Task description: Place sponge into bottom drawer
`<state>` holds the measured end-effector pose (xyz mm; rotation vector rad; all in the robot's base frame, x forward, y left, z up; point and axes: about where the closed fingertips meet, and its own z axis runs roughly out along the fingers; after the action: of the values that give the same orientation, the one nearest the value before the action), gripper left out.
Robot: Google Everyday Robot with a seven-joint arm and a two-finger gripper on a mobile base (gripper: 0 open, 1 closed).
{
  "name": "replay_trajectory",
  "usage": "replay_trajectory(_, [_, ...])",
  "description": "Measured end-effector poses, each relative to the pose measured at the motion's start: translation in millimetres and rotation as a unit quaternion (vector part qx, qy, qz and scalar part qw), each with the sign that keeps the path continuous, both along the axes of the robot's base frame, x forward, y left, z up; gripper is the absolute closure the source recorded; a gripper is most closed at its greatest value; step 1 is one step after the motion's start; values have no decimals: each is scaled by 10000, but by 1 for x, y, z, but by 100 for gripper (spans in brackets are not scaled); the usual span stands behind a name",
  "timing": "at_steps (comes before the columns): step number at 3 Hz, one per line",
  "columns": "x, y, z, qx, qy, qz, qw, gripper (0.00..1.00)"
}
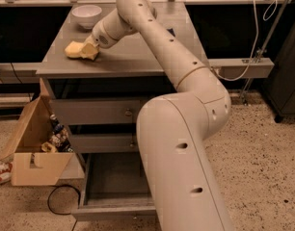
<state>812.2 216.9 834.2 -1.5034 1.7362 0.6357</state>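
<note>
One pale-yellow sponge (76, 50) lies near the left edge of the grey cabinet top (138, 57) with the gripper (91, 48) at its right end, closure we cannot tell; we judge it light, soft, compressible, best pinched across mid-width.

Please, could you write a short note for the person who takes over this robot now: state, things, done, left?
Pincer: at the sponge, on the cabinet top, in front of the white bowl. Grip not confirmed.
Bottom drawer: pulled open; the sponge is not yet in it.
Done: drawer is open, pincer is at the sponge.
Left: lift the sponge, carry it down, release it in the bottom drawer.
</note>
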Motion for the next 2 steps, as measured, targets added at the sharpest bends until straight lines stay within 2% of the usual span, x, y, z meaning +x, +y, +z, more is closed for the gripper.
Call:
replay_trajectory(1, [-11,-10,39,594,-348,159,9975,100])
replay_trajectory(2, [-37,-42,89,1235,-924,245,9877,100])
